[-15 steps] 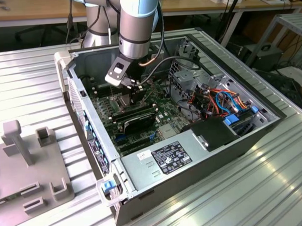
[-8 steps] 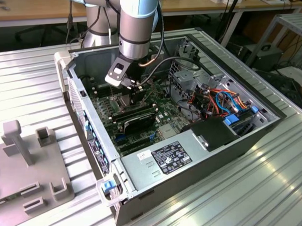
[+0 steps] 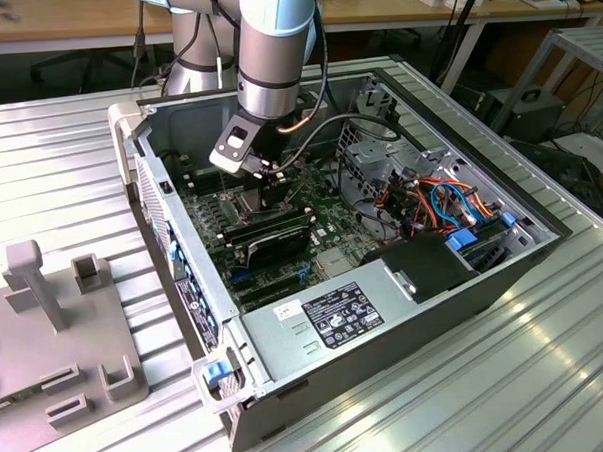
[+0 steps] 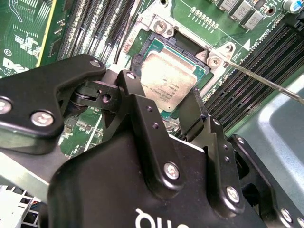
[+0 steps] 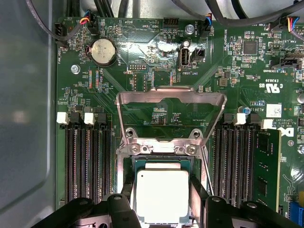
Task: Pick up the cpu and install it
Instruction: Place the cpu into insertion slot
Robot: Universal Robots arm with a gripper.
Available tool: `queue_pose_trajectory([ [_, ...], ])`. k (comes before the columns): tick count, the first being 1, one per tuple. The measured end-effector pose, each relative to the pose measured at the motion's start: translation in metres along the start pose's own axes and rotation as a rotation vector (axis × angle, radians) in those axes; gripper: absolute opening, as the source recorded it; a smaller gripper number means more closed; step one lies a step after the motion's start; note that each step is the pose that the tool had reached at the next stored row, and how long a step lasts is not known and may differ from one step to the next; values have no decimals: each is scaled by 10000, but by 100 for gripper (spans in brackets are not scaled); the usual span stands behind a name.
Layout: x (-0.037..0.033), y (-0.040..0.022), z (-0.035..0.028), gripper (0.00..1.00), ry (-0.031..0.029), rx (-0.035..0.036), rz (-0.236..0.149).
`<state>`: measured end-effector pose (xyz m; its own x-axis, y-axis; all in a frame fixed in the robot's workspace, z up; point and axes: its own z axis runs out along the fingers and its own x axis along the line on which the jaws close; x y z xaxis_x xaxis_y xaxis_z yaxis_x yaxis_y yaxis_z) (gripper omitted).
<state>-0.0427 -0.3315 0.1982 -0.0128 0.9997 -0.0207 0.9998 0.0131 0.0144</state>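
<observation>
Gripper [image 5: 162, 186]: pinching the chip [image 5: 162, 202] by two opposite edges, low in its socket [image 4: 156, 28].
Around: metal frame [image 5: 171, 95] flipped open; memory slots [image 5: 90, 161] either side.

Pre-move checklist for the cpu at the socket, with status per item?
1. load plate swung open, off the socket: ok.
2. gripper shut on the cpu at opposite edges: ok.
3. cpu edges parallel to the socket in the first wrist view: ok.
4. cpu fully seated in the socket: cannot tell.
5. retention lever out to the side, off the cpu: ok.
</observation>
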Motion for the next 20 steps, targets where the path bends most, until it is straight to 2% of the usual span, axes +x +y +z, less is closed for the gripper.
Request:
queue_pose_trajectory([
  [20,0,0,5,55,0,0,0],
])
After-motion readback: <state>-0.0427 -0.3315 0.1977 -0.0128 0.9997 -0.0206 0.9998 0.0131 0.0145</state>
